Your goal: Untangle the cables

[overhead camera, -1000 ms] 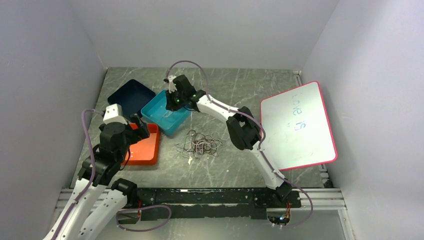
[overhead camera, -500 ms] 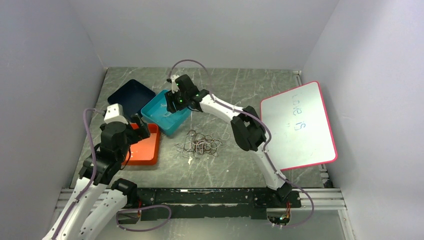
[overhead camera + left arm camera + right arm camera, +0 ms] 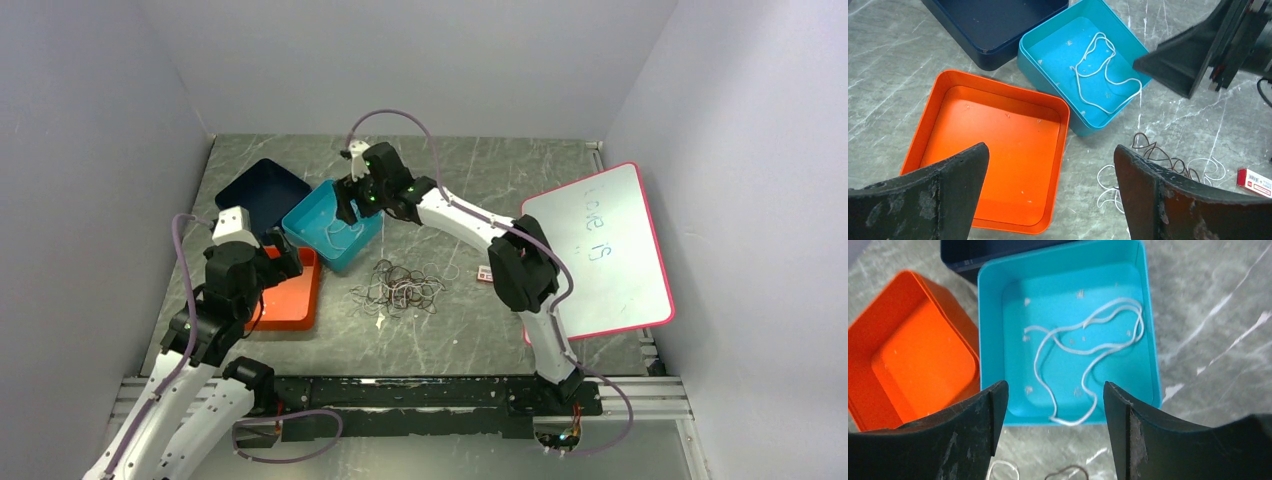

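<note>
The tangled cables (image 3: pixel 400 287), stretched three-to-nine, are spotted at five o'clock from the right end effector (image 3: pixel 346 210), held open and empty over the teal tray (image 3: pixel 310 245).

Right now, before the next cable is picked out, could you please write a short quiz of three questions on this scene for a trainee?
1. True or false: the orange tray holds no cable.
2. Which tray holds the loose white cable? A) dark blue tray B) teal tray C) orange tray
3. Fill in the missing word: the right gripper hovers above the teal tray with its jaws ____ and nothing between them.

Key: 1 true; 2 B; 3 open.
</note>
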`<state>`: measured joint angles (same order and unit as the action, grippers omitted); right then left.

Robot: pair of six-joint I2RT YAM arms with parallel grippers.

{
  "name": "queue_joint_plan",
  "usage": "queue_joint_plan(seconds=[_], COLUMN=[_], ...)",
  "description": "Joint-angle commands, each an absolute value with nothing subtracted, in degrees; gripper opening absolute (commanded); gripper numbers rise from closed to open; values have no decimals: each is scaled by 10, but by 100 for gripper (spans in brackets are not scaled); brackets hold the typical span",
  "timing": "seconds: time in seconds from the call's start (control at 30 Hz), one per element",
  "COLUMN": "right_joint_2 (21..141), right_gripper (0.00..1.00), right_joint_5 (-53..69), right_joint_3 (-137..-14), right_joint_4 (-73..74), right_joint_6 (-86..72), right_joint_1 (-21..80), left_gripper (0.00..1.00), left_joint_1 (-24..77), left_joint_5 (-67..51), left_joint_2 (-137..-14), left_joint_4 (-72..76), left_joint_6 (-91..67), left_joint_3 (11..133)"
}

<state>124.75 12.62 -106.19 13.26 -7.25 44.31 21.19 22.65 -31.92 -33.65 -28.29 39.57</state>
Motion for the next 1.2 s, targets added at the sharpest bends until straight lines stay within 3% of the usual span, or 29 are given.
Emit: queue_joint_plan(seconds=[0.0, 0.37, 0.57, 0.7, 0.93, 1.17], right_joint_2=[1191, 1035, 977, 944, 869, 772], right_gripper=[72, 67, 60, 56, 54, 56], right_joint_5=[128, 77, 41, 35, 14, -93], right_joint_3=[-1002, -831, -763, -723, -648, -578], right_joint_4=[120, 153, 176, 182, 175, 193], right_joint_6=[-71, -105, -118, -133, -186, -240], right_joint_1=[442, 443, 442, 442, 442, 443], left_gripper=[99, 99, 100, 89, 91, 97], left_joint_1=[209, 209, 209, 219, 363, 415], left_joint_5=[211, 161, 55, -41, 16, 28], left_joint_2=[-313, -337, -374, -419, -530, -632], left_joint_4=[-310, -268, -194, -130, -55, 33], left_joint_6=[-275, -271, -258, -269, -299, -333], left_joint_3=[386, 377, 365, 345, 314, 306])
